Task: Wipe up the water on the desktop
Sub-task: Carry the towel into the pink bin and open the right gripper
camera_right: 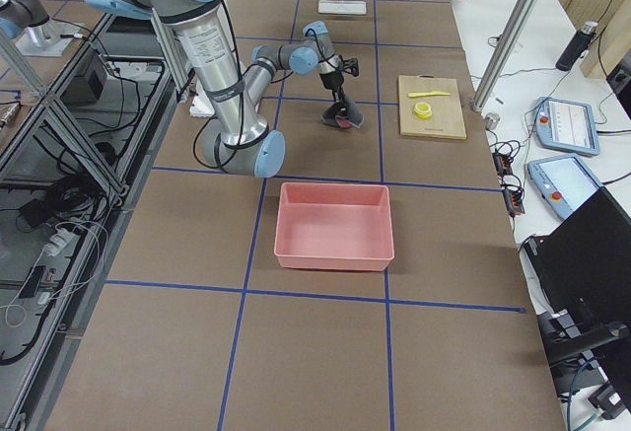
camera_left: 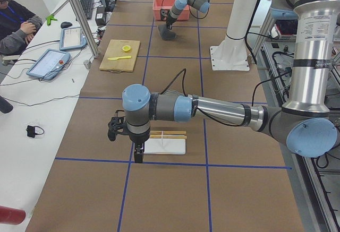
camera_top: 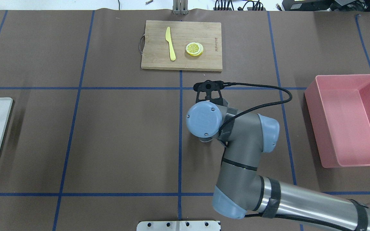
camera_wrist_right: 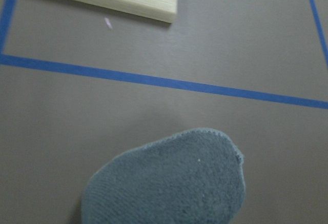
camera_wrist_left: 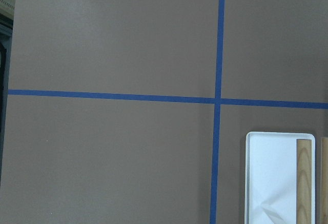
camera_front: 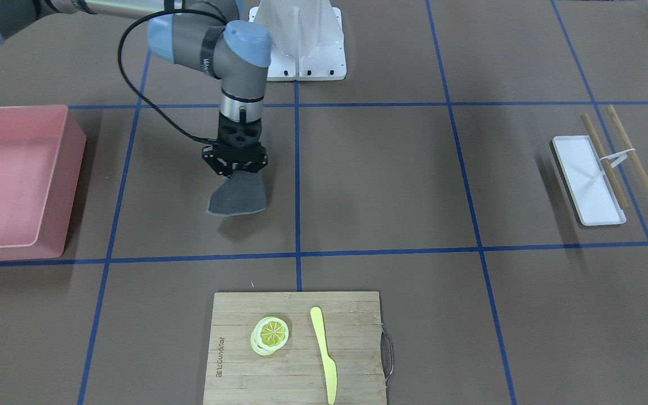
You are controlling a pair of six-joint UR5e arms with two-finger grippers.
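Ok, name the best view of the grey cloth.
Front-facing: the grey terry cloth shows nearly whole, held by the right claw. The right wrist view shows only its end; side views show it tiny; overhead, the arm hides it.

The left hand point(camera_left: 138, 156) on the near arm points straight down over the brown counter point(camera_left: 85, 189), white tray point(camera_left: 166, 146) at its three o'clock. Far off at twelve o'clock, the right hand point(camera_left: 169, 24) is at a dark cloth point(camera_left: 167, 33), just before the pink bin point(camera_left: 171, 5).

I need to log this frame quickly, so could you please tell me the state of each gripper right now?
Left gripper: cannot be told; it shows only in the side view.
Right gripper: closed on the grey cloth.
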